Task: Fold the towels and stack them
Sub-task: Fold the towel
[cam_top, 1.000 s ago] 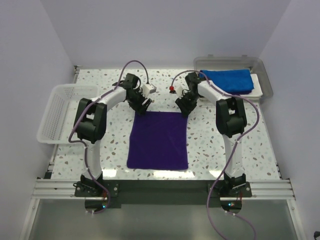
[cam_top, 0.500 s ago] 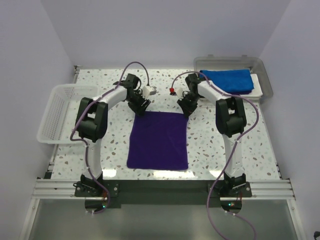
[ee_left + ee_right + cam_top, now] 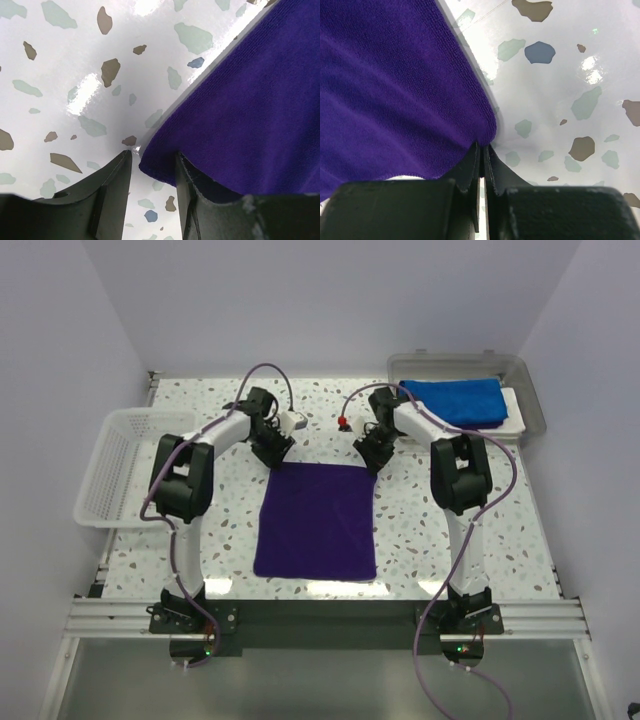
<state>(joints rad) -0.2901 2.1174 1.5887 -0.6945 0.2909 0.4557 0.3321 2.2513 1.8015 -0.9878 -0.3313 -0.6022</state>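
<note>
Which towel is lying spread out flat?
The purple towel, open on the speckled table; the blue towel lies folded in the far-right tray.

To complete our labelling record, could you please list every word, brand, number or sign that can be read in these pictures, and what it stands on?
None: no readable text appears in any view.
The purple towel, blue towel, basket, tray and table show no lettering, label or number.
</note>
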